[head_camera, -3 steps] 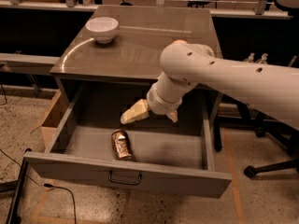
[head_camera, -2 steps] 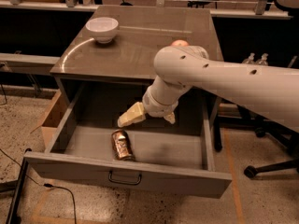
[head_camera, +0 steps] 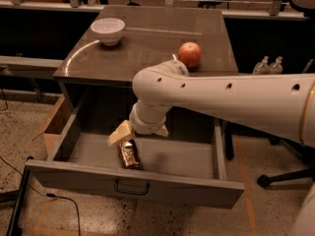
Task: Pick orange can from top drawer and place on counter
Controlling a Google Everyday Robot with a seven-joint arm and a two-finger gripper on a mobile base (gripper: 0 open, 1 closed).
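The orange can (head_camera: 130,154) lies on its side in the open top drawer (head_camera: 192,157), near the front, left of middle. My gripper (head_camera: 141,133) hangs inside the drawer just above the can's far end. It is open, with one pale finger (head_camera: 120,133) over the can's left side and the other finger (head_camera: 161,131) to the right. The gripper holds nothing. The white arm reaches in from the right across the front edge of the counter (head_camera: 147,43).
A white bowl (head_camera: 108,30) stands at the counter's back left and a red-orange apple (head_camera: 189,54) at its front right. A cardboard box (head_camera: 51,127) sits left of the drawer. Bottles (head_camera: 268,65) and a chair base (head_camera: 275,176) are to the right.
The arm has swung left and lower, bringing the gripper from the drawer's middle down to just over the can. The apple now shows behind the arm. The can has not moved.
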